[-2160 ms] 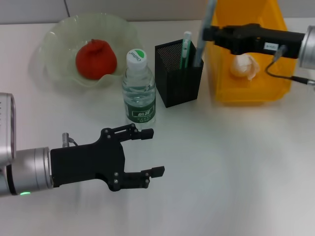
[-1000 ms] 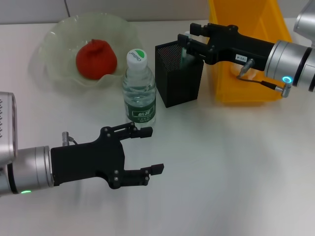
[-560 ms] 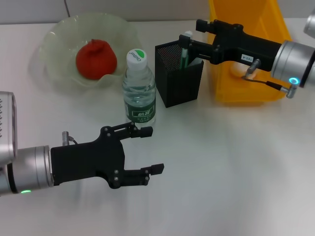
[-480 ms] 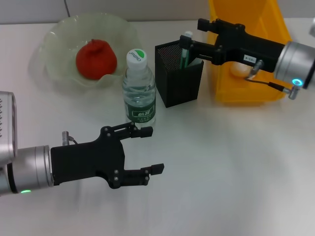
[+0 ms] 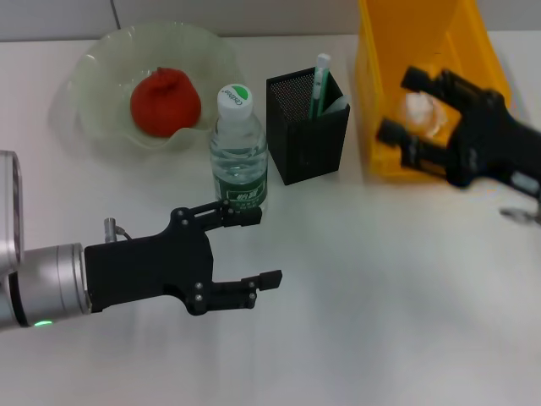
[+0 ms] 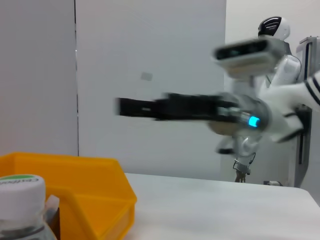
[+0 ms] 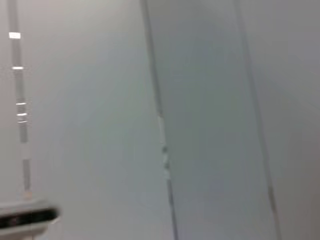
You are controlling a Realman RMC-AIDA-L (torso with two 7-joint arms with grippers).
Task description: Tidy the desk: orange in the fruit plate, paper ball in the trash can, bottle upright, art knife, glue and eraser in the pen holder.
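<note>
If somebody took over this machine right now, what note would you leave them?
Left end effector: open, empty, low over the desk near the bottle.
Right end effector: open, empty, over the trash can.
Done: orange in the fruit plate; paper ball in the trash can; bottle upright; a green-and-white stick stands in the pen holder.
Left: nothing loose shows on the desk; the eraser isn't visible, so check the holder.

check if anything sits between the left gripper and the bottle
Nothing visible does. In the head view the left gripper is open, low over the desk just in front of the upright bottle, its upper finger close to the bottle's base. The pen holder stands beside the bottle, out of that gap.
</note>
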